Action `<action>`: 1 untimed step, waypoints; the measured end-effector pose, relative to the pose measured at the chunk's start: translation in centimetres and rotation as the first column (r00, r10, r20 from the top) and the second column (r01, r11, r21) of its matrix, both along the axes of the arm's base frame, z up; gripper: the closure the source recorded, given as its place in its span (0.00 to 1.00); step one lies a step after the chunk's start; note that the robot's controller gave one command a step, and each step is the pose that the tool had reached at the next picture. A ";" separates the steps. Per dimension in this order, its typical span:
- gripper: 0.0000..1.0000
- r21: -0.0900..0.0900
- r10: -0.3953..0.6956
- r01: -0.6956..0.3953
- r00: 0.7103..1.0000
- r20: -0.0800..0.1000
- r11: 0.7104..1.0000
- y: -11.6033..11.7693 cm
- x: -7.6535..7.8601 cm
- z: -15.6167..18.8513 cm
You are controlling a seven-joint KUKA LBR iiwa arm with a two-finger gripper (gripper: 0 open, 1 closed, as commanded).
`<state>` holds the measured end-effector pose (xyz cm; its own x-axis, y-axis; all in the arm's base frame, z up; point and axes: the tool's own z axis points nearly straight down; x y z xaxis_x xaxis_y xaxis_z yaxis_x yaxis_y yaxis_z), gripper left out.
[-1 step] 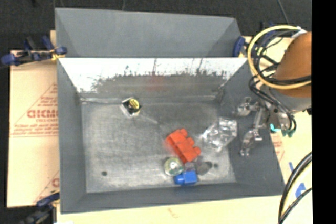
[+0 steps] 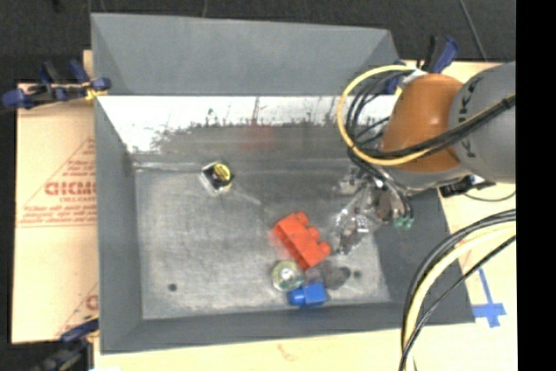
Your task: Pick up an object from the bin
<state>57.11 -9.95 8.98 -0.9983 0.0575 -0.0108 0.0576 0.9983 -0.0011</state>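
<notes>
Gripper [image 2: 354, 221] low in bin [image 2: 191, 256], just right of orange block [image 2: 301, 241], open or closed I can't tell, blue piece [image 2: 308, 295] near.

Back left of bin [image 2: 115, 213]: small yellow-white thing [image 2: 217, 175]
Front: blue block [image 2: 307, 295], round greenish thing [image 2: 283, 275] just beside

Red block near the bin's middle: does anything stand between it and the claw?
Nothing visible does. The claw is close beside the red block, on the view's right, with bare floor between. The blue piece and the round clear thing lie nearer the front wall.
</notes>
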 end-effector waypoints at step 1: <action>0.00 0.000 -0.141 0.141 0.990 0.004 0.990 8.1 -0.4 -1.5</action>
<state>56.72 -1.89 7.50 -0.9802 0.1977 -0.0143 0.1977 0.9803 -0.0007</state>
